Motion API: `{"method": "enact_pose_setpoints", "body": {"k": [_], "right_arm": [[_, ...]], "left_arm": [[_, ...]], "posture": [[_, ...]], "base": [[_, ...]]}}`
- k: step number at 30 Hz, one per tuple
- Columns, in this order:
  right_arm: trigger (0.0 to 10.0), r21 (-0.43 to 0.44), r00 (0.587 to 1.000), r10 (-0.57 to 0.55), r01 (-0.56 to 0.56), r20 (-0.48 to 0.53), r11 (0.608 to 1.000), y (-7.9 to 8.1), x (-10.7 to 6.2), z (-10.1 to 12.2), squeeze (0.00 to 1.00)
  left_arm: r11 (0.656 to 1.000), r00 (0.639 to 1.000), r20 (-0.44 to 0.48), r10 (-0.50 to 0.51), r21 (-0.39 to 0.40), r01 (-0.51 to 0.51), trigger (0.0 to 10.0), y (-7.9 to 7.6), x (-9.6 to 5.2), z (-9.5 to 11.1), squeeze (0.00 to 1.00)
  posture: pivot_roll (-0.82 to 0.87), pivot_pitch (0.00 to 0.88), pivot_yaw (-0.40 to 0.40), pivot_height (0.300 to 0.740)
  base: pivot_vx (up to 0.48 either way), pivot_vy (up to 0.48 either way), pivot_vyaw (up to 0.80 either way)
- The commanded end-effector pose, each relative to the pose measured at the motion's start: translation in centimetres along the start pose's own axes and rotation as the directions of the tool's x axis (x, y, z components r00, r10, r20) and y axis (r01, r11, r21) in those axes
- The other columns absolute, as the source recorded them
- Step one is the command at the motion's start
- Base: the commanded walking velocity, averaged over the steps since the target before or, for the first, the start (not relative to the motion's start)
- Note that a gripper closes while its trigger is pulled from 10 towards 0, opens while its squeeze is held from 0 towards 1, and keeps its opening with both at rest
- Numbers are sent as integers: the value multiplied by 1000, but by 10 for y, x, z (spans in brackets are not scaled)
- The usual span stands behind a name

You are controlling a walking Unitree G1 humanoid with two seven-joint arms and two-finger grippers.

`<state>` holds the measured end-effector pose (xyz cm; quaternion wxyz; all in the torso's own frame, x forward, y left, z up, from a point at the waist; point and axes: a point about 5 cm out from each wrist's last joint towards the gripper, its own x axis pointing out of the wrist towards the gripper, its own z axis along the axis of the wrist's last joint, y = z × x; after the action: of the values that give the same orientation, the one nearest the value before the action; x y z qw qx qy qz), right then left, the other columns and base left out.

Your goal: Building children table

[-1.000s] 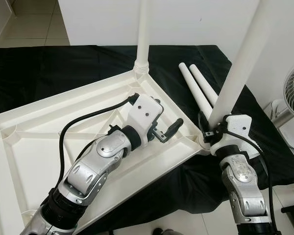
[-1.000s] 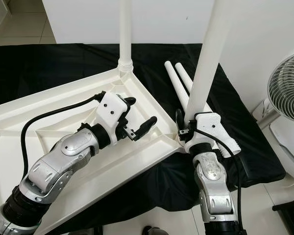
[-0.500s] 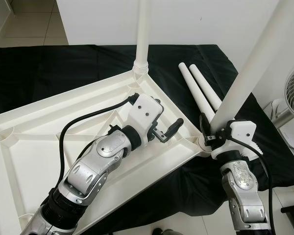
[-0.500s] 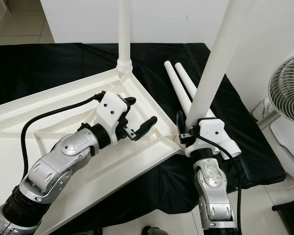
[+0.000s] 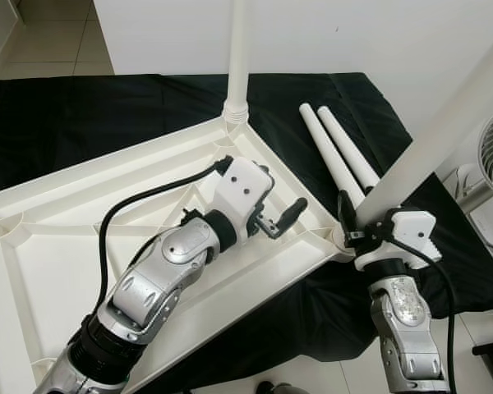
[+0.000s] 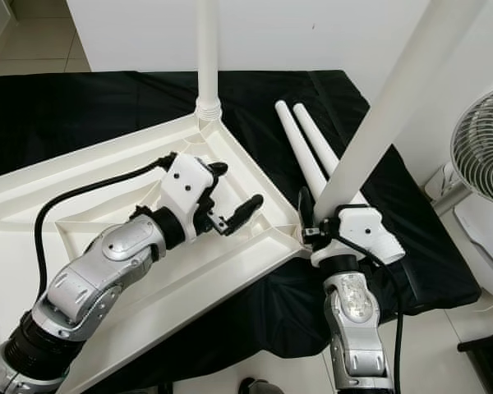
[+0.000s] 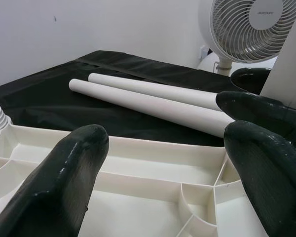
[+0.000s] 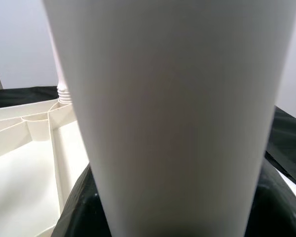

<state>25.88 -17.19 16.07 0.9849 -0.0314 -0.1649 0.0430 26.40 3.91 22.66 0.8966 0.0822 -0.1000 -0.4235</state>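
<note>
Nearest, the right gripper (image 5: 355, 232) clamps a long white plastic table leg (image 5: 444, 131), tilted rightward at the corner of the upturned white plastic tabletop (image 5: 57, 238). The left gripper (image 5: 281, 222) hovers spread over that tabletop. Beyond, the white fan (image 7: 251, 24) carries unreadable lettering.

White table leg (image 8: 172, 113) close up, ribbed white tabletop underside (image 8: 24, 168) and black cloth (image 8: 286, 133) behind.
</note>
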Motion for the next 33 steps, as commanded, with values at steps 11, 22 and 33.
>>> {"method": "enact_pose_setpoints", "body": {"k": [11, 22, 33], "right_arm": [[10000, 90, 957, -41, 70, -288, 994, -8, -19, -51, 0], [10000, 100, 949, -28, 63, -314, 993, -10, -14, -53, 0], [10000, 126, 970, -22, 54, -243, 991, -4, -12, -46, 0]], "left_arm": [[994, 994, 19, -108, 9, 108, 10000, -7, 1, 5, 0], [995, 995, 19, -102, 7, 102, 10000, -8, 1, 5, 0], [995, 995, 15, -103, 6, 103, 10000, -7, 0, 6, 0]], "posture": [[46, 195, -11, 740], [50, 199, -19, 740], [75, 203, -4, 740]], "base": [[0, 0, 0], [0, 0, 0], [0, 0, 0]]}}
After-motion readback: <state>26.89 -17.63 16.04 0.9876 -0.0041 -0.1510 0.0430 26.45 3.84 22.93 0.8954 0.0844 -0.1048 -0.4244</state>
